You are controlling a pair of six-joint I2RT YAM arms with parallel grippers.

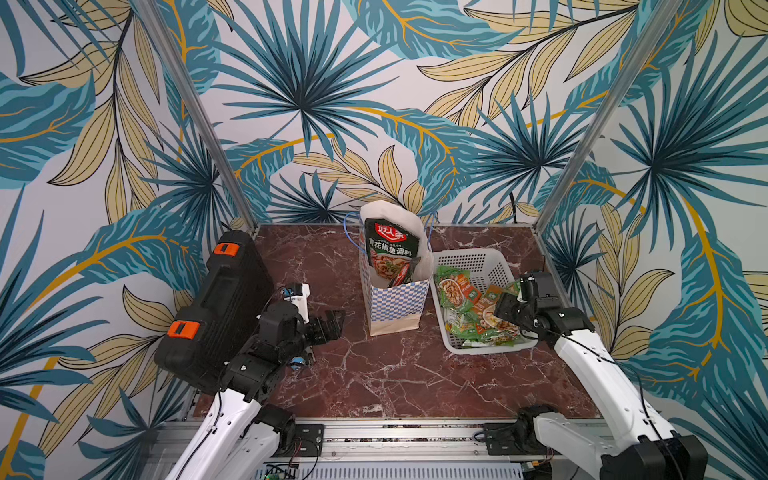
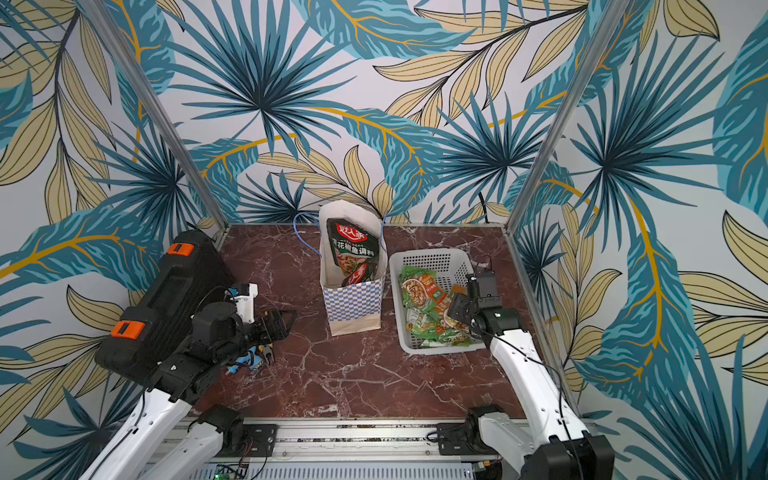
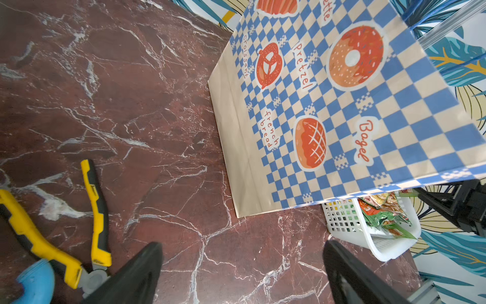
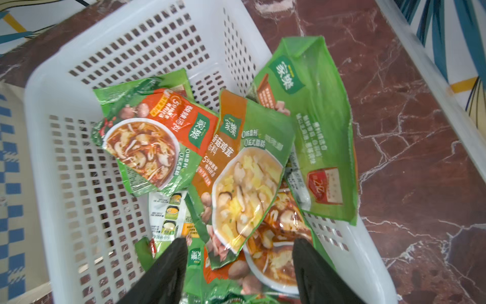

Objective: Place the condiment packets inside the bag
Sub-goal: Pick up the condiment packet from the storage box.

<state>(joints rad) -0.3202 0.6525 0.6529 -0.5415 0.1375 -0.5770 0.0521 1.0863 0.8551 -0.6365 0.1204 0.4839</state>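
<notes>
At centre right in both top views the right hand (image 4: pixel 240 244) hangs low in the white basket (image 1: pixel 482 266), jaws apart and straddling the loose heap of green condiment packets (image 4: pixel 147 147); nothing looks clamped yet. To pick well, I judge it should commit to one pouch, likely the yellow-soup packet (image 4: pixel 247 168) lying uppermost. It should bite a raised edge rather than the flat glossy face, since these overlap and look slippery, so two could lift together or one could slide free. The carry must then clear the rim of the bag (image 1: pixel 397 307), upright on the counter (image 1: pixel 374 374) just left of the basket, where a dark packet (image 1: pixel 390 245) leaning out of the mouth narrows the opening. The left hand (image 3: pixel 242 246) is spread wide and empty above the counter, left of the bag. The bag's floor, the pouches buried lower in the heap and their number are hidden; whether the right fingertips touch plastic is cut off at the wrist view's edge.
</notes>
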